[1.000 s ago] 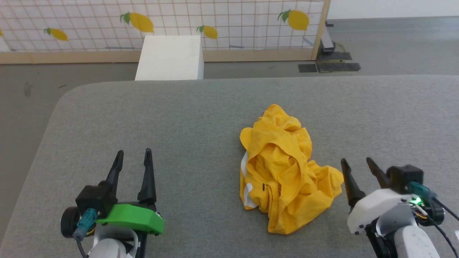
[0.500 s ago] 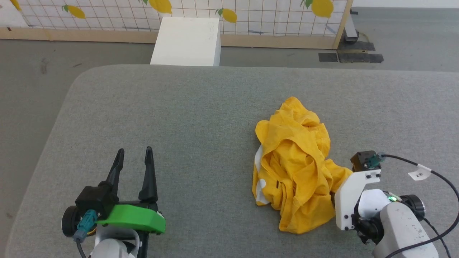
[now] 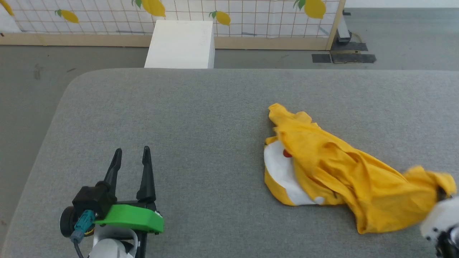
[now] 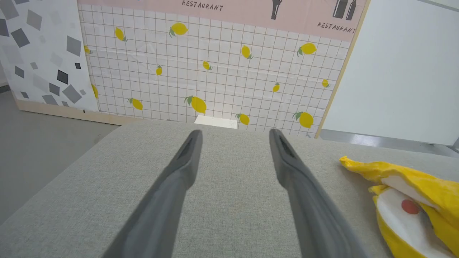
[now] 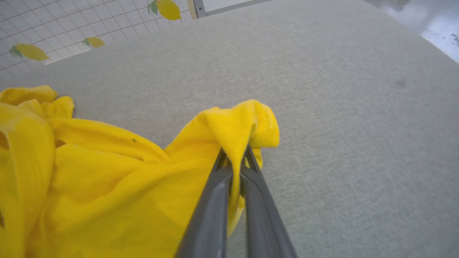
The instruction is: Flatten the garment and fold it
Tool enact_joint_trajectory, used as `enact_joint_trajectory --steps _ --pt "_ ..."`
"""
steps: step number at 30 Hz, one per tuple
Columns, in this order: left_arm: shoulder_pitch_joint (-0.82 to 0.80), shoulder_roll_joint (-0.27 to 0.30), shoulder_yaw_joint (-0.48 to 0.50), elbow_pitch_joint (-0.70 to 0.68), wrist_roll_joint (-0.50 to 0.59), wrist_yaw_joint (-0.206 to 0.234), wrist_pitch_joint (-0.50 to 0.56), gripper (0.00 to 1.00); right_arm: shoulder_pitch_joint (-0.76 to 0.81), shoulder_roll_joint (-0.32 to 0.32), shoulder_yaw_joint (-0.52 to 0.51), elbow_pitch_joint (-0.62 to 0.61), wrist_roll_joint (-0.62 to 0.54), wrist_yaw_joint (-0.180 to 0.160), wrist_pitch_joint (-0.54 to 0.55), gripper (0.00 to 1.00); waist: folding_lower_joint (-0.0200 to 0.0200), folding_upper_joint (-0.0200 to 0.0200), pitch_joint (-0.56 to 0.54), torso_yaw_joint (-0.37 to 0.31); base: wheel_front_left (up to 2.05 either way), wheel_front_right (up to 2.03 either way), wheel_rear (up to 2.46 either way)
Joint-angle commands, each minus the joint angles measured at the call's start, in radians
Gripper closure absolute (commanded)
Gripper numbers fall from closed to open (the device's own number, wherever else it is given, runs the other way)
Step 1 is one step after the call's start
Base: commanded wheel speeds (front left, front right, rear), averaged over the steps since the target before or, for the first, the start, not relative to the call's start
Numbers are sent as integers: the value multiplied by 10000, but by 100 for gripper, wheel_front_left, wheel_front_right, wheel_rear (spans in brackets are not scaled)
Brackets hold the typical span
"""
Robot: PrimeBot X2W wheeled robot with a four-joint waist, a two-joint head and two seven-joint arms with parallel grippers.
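Note:
The yellow garment [image 3: 340,172] lies stretched toward the lower right on the grey padded table [image 3: 197,118], with a white patch and a red spot showing at its left end. In the right wrist view my right gripper [image 5: 235,152] is shut on a bunched edge of the garment [image 5: 107,179], yellow cloth pinched between the fingers. In the head view its white wrist sits at the bottom right corner. My left gripper [image 3: 131,157] stands open near the table's front left, well apart from the cloth. The left wrist view shows its fingers [image 4: 186,157] spread and the garment [image 4: 412,193] to the right.
A white box [image 3: 181,44] stands on the floor beyond the table's far edge. Behind it runs a tiled wall panel with lemons [image 3: 215,18]. The table's rounded left corner [image 3: 71,86] drops to grey floor. Bare table surface lies between my grippers.
My right gripper closed on the garment's right edge and pulled it right, stretching the crumpled heap into a long shape. The head camera shifted. The left gripper stayed open in place.

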Motion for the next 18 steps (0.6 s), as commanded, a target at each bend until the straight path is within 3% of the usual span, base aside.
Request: enact_joint_trajectory --steps 1,2,3,4,6,12,18 --pt "157 -46 -34 -31 -11 26 -45 0 261 -10 -472 140 -6 -15 90 100 0 -1 -66 -92 0 0 0" --pt "170 -46 -51 -14 -25 27 -45 0 372 -10 -712 264 -38 -15 186 75 0 -1 -92 -121 0 0 0" --pt "183 -47 -71 8 -35 31 -45 0 483 -10 -913 409 -50 -15 269 18 0 -1 -119 -151 0 0 0" --pt "194 -47 -84 23 -42 37 -45 0 544 -10 -1021 507 -31 -15 294 0 0 -1 -145 -180 0 0 0" --pt "221 -47 -117 67 -49 27 -45 0 640 -10 -1032 600 43 -15 89 0 0 -1 -208 -250 0 0 0" --pt "227 -48 -281 247 -94 -2 -45 0 1060 -10 250 76 433 -15 -1603 0 0 -1 -342 -540 0 0 0" --pt "-607 -48 -1293 983 -257 -106 -45 0 1460 -10 1449 -868 679 -15 -2643 0 0 -1 -193 -953 0 0 0"
